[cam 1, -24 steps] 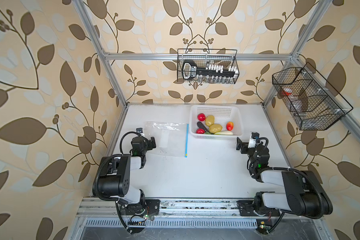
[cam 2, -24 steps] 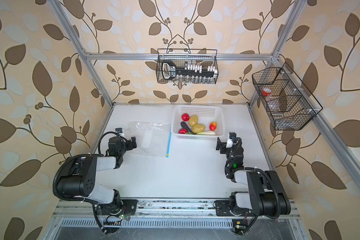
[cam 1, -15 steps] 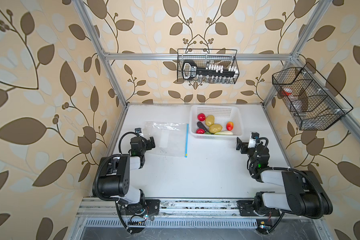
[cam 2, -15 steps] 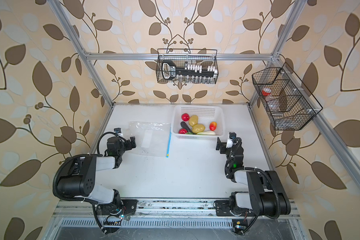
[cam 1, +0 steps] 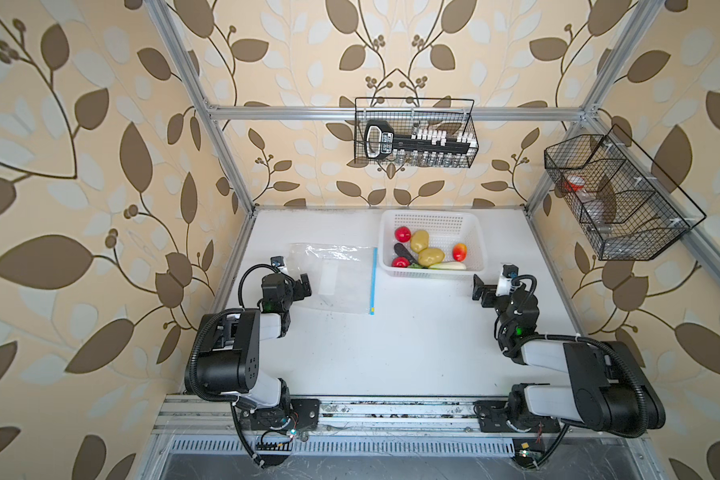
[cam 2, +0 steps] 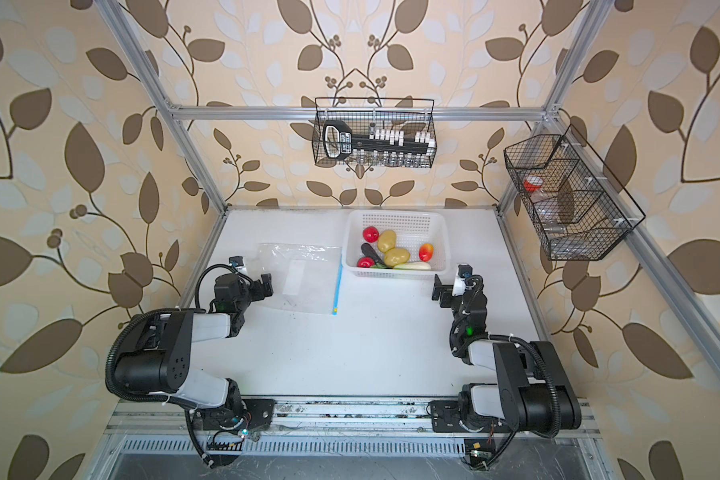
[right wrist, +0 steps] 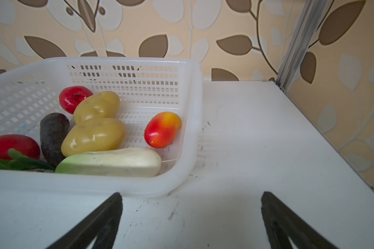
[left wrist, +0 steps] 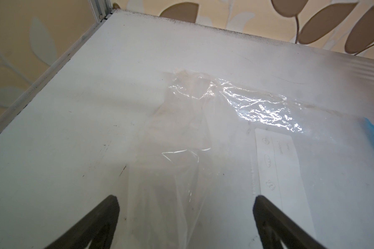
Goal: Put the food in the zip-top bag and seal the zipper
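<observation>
Bag [cam 1: 337, 278] lies flat and empty on the bench [cam 1: 391, 353], zipper [cam 1: 373, 282] towards the basket [cam 1: 433, 216], which holds all the food [cam 1: 431, 256]. My left fingers [left wrist: 185, 200], wide, hover at its left edge. Right fingers [right wrist: 191, 198] wait wide. Nothing's packed yet.

A robot test cell is being shown: a white tabletop [cam 1: 391, 353] is being boxed in by aluminium framing [cam 1: 287, 113] and leaf-patterned wall panels [cam 1: 80, 187], and a wire basket [cam 1: 458, 124] is being hung at upper centre.
</observation>
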Robot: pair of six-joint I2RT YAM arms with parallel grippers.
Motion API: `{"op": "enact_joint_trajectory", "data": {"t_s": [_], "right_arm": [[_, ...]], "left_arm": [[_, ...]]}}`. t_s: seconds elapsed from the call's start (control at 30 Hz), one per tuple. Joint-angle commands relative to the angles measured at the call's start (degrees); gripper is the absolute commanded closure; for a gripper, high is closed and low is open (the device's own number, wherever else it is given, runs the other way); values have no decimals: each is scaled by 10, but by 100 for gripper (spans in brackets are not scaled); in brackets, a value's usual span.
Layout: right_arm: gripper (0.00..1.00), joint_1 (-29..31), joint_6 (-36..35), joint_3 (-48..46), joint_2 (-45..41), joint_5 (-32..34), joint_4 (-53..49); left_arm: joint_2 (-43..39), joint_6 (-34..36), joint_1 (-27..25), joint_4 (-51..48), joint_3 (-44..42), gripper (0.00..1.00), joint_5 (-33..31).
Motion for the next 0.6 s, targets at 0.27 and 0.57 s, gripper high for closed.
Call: {"op": "enact_joint_trajectory", "data": {"t_s": [0.27,0.57], "right_arm": [[0,-3,-6,0,4,-8,6],[0,-3,-6,0,5,-8,7]], "left_arm": [[-1,1,-4,14,1,1,-3],[0,9,-16,12,3,1,-14]]}}
